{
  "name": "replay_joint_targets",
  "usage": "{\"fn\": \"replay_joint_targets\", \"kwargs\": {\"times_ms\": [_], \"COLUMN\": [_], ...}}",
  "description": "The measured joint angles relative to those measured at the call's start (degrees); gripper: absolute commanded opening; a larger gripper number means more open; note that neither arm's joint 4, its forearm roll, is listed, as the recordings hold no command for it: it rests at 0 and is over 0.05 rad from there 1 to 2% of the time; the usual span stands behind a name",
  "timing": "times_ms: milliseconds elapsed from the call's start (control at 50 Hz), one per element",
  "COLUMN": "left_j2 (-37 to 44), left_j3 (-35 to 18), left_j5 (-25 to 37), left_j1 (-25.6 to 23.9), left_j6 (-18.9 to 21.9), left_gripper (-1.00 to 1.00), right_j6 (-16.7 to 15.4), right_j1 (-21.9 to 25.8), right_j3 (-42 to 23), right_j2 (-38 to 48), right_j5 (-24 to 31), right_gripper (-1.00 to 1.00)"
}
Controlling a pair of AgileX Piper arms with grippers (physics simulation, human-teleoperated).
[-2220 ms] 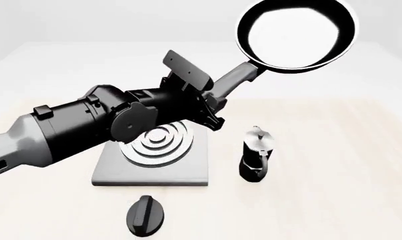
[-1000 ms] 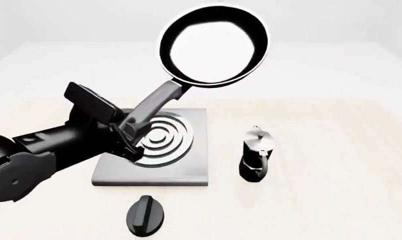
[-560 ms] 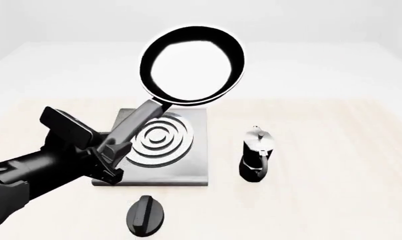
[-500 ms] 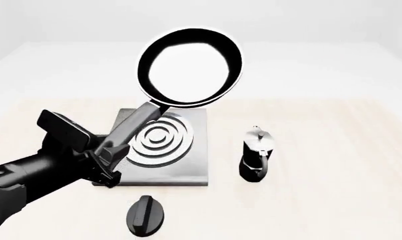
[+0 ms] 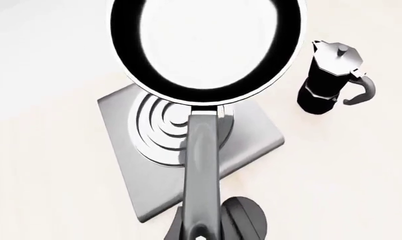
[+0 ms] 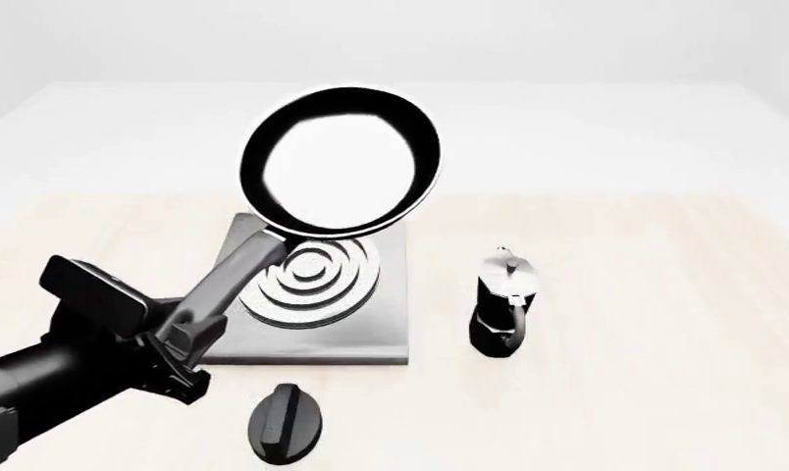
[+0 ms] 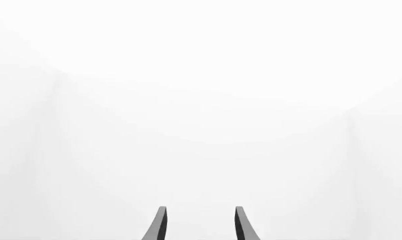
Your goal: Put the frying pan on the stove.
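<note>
The frying pan (image 6: 340, 162), black with a pale glossy inside, hangs in the air over the stove's far part, tilted up toward the far side. Its long black handle (image 6: 231, 280) runs down to my left gripper (image 6: 179, 334), which is shut on the handle's end. In the left wrist view the frying pan (image 5: 206, 45) fills the upper part and its handle (image 5: 202, 170) leads to the gripper (image 5: 199, 232). The stove (image 6: 368, 329) is a flat grey square plate with silver rings, also seen as the stove (image 5: 254, 137) under the pan. My right gripper (image 7: 197, 222) is open, facing blank white.
A black-and-silver moka pot (image 6: 502, 302) stands to the right of the stove, also visible as the moka pot (image 5: 328, 77). A black oval knob (image 6: 286, 422) lies on the table in front of the stove, partly hidden behind the handle as the knob (image 5: 248, 217).
My left arm has pulled back and to the left, bringing the pan from high at the far right down and leftward until it hangs over the stove. The pan is lower now.
</note>
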Motion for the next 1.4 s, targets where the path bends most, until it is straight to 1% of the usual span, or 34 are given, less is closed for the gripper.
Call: {"fn": "replay_joint_targets", "kwargs": {"times_ms": [520,1080,1400], "left_j2": [-1.7,-0.2,2.3], "left_j3": [6.0,8.8,10.1], "left_j5": [-1.8,-3.6,-6.3], "left_j1": [3.4,6.1,6.9], "left_j6": [-0.9,1.0,1.8], "left_gripper": [-1.00,-1.00,-1.00], "right_j6": [-1.0,-1.3,-1.6], "right_j1": [0.4,1.0,1.3], "right_j3": [2.5,4.3,5.1], "right_j2": [0.0,0.0,0.0], "right_j5": [-1.5,-2.7,-3.1], "right_gripper": [1.00,1.00,1.00]}}
